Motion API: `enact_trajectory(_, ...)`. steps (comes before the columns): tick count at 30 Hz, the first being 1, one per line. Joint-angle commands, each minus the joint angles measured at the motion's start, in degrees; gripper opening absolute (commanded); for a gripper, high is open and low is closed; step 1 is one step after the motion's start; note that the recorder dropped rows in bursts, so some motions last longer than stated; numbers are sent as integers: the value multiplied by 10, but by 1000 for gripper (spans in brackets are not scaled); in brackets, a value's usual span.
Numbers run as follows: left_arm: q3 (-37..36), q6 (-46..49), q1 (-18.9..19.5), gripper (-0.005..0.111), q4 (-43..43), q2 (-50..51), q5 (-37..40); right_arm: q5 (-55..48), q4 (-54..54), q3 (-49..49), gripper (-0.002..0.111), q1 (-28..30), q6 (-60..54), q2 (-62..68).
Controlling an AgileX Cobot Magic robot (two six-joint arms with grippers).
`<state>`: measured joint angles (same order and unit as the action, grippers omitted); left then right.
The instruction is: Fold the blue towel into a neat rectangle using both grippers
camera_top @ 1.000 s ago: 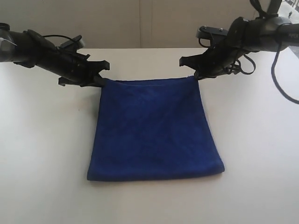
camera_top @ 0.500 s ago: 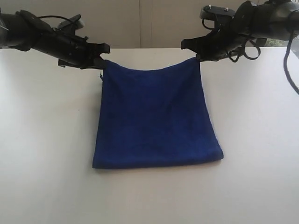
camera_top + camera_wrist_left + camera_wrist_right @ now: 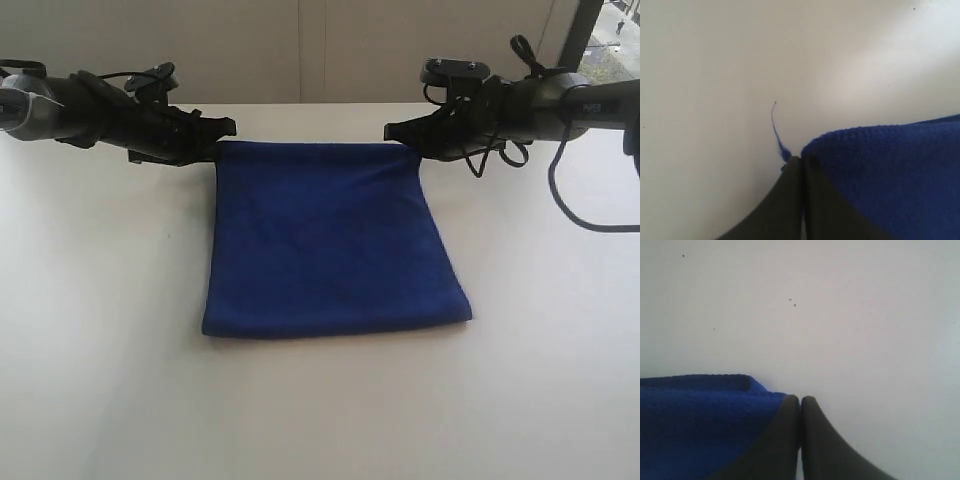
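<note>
The blue towel [image 3: 330, 240] is nubby, matt cloth with a fine pile; the table [image 3: 100, 350] is smooth and matt.

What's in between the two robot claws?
The blue towel. In the exterior view its upper edge runs straight from the left gripper to the right gripper, and each gripper pinches a corner.

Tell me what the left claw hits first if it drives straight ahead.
The blue towel: the left claw, shut on one corner, points along the held edge toward the right claw. Depth is unclear.
</note>
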<state>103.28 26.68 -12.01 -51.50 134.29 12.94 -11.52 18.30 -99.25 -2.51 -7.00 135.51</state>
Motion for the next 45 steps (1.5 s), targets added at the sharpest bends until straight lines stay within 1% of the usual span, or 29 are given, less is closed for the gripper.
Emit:
enact_trajectory(1,5,3,-1,0,-14,3,-2,26,-2,-3,1,3,-9,5)
enact_trajectory(2,5,3,-1,0,-14,3,-4,30,-2,-3,2,3,-9,5)
enact_trajectory(3,5,3,-1,3,-14,3,-4,33,-2,-3,5,3,-9,5)
enact_trajectory(5,5,3,-1,12,-14,3,-5,39,-2,-3,12,3,-9,5)
enact_trajectory(7,5,8,-1,26,-14,3,-5,41,-2,-3,21,3,-9,5)
enact_trajectory(8,5,15,-1,40,-14,3,-4,41,-2,-3,29,3,-9,5)
enact_trajectory(10,5,16,-1,51,-14,3,-4,41,-2,-3,36,3,-9,5)
enact_trajectory(11,5,18,-1,54,-14,3,-3,41,-2,-3,38,3,-9,5)
enact_trajectory(13,5,18,-1,57,-14,3,0,40,-2,-3,39,3,-7,5)
enact_trajectory(17,6,23,-1,57,-9,2,12,7,-2,-3,39,3,-7,-7)
enact_trajectory(21,8,33,8,56,11,-14,62,-77,-14,-3,36,7,-7,-47)
enact_trajectory(25,8,28,31,56,73,-43,151,-178,-39,-3,27,12,-7,-92)
enact_trajectory(27,8,3,48,53,89,-58,214,-230,-58,-3,21,14,-7,-108)
enact_trajectory(28,8,-11,54,50,94,-62,245,-258,-70,-3,18,14,-7,-115)
enact_trajectory(29,8,-27,63,45,98,-67,277,-286,-80,-3,15,14,-7,-120)
enact_trajectory(32,7,-54,79,25,106,-73,358,-364,-105,-3,1,14,-7,-128)
enact_trajectory(33,7,-54,80,14,108,-74,392,-390,-110,-2,0,14,-7,-131)
enact_trajectory(35,6,-55,81,0,122,-76,438,-428,-115,7,0,14,-7,-133)
enact_trajectory(37,1,-57,76,0,132,-79,473,-451,-115,26,0,14,-4,-139)
enact_trajectory(40,-44,-57,66,0,133,-103,464,-441,-115,76,0,14,-4,-163)
enact_trajectory(43,-101,-56,53,0,134,-150,425,-408,-110,137,0,12,-4,-203)
enact_trajectory(45,-141,-37,36,0,134,-187,390,-384,-107,178,0,8,-10,-232)
